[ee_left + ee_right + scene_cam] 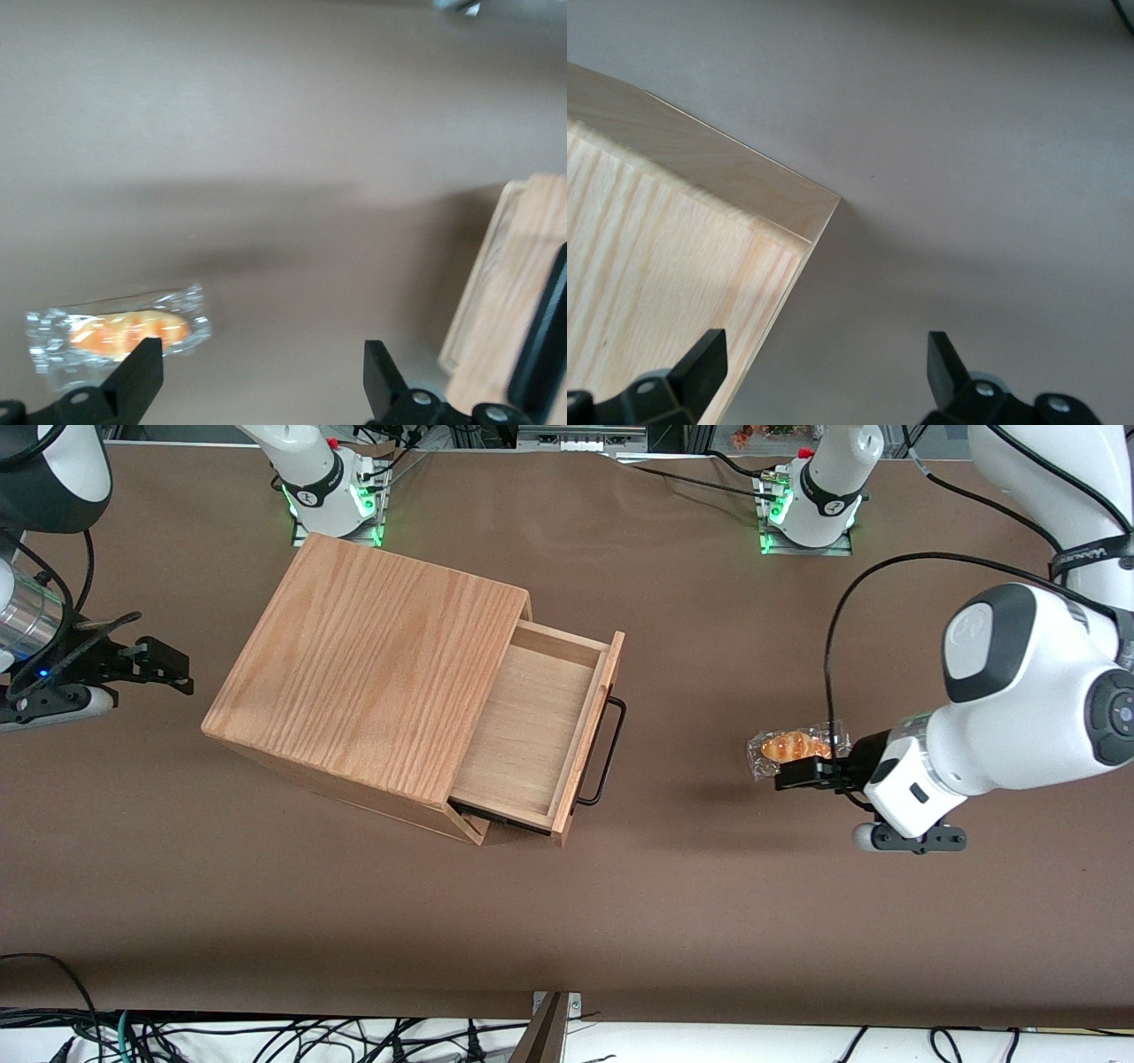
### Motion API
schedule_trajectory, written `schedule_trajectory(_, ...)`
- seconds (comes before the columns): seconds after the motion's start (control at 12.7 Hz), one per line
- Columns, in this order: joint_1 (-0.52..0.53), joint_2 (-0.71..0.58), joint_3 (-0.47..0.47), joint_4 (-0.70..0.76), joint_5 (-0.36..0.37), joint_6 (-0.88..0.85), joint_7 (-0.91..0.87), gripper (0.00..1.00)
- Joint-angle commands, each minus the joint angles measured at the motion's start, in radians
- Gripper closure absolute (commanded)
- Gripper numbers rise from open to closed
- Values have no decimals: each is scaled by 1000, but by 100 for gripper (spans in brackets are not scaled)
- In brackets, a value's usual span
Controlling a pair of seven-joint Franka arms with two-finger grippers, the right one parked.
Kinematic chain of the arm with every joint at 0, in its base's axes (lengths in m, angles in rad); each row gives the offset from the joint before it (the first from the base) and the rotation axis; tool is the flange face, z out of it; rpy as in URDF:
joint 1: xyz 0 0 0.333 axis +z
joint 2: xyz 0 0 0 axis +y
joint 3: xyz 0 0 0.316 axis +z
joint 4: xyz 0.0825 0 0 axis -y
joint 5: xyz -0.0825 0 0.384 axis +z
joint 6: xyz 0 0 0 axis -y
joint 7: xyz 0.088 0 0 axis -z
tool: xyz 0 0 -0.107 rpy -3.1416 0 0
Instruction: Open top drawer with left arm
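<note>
The top drawer [532,726] stands pulled well out of the oak-grain cabinet [372,673], and its pale plywood bottom is bare. Its thin black bar handle [611,748] faces the working arm's end of the table. The left arm's gripper [784,775] is open and empty. It hovers low over the table well apart from the handle, toward the working arm's end. In the left wrist view the gripper [263,354] has its fingers wide apart with only table between them. The drawer front [509,292] and its handle [545,341] show there too.
A bread roll in clear wrap [791,746] lies on the brown table right beside the gripper, a little farther from the front camera; it also shows in the left wrist view [120,335]. Two arm bases [811,505] stand at the table's farthest edge. Cables [266,1036] hang at the nearest edge.
</note>
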Motion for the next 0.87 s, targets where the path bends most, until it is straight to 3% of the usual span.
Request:
schedule_trajectory(0.0,95,-21,-7,-22,19,-62,155,0)
schedule_trajectory(0.24,158,-49,-7,-18,111,-103,231,0)
schedule_trajectory(0.39,203,-75,-6,-32,120,-105,334,0)
schedule_trajectory(0.79,186,-352,80,-319,177,-2,443,0)
